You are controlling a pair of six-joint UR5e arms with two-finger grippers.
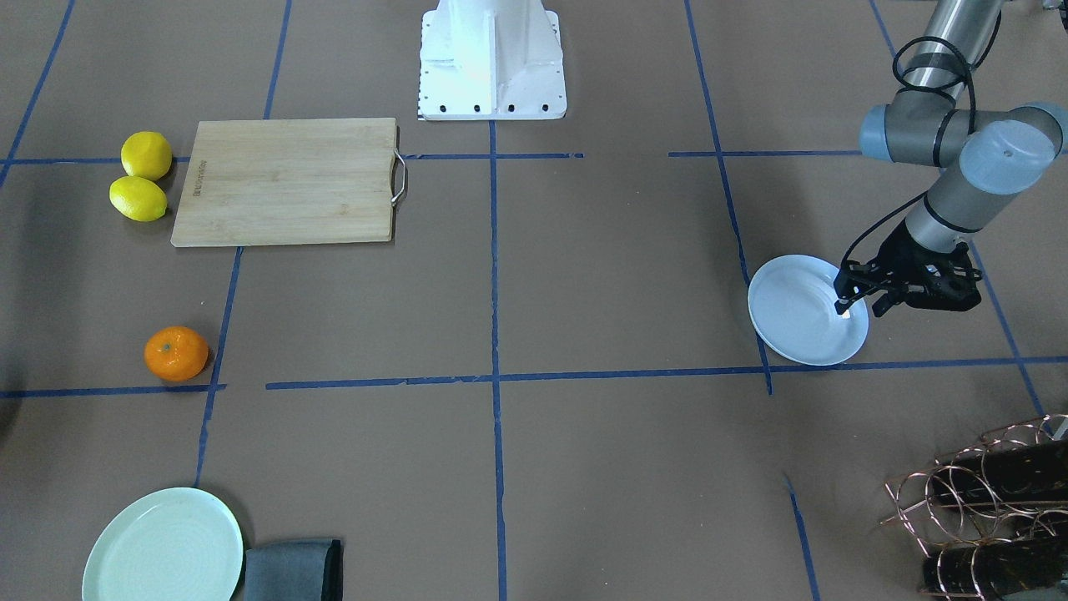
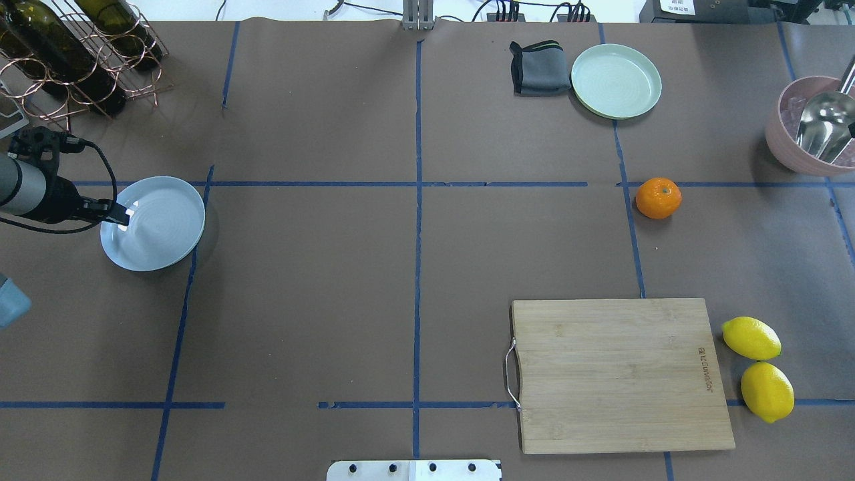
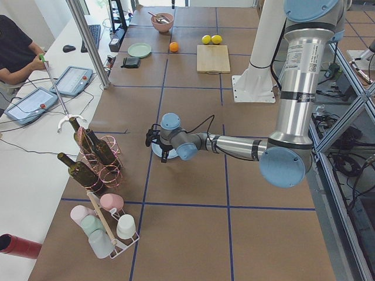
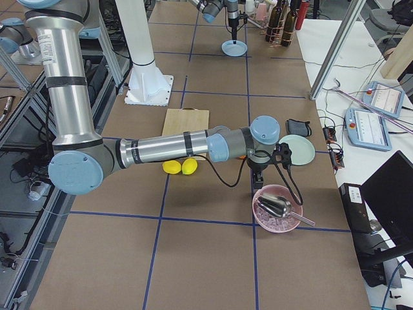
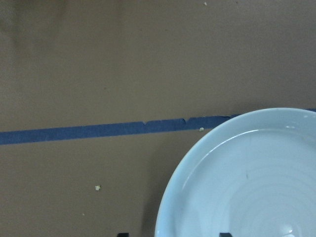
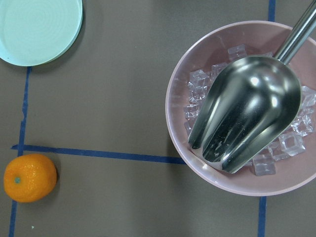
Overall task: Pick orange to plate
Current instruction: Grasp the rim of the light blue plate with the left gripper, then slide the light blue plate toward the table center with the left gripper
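Plate (image 1: 793, 321) rim is straddled by left gripper (image 1: 844, 304), jaws apart, nothing held; right gripper (image 4: 258, 173) is wide open. Orange (image 2: 658, 198) is best centred between wide jaws before closing.

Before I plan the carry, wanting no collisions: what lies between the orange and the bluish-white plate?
In the overhead view, only bare table crossed by blue tape lines lies between the orange and the plate.

A brown table (image 2: 300, 280) gridded with blue tape (image 2: 417, 267) stands beside a white desk (image 3: 23, 187) with aluminium posts (image 3: 88, 41).
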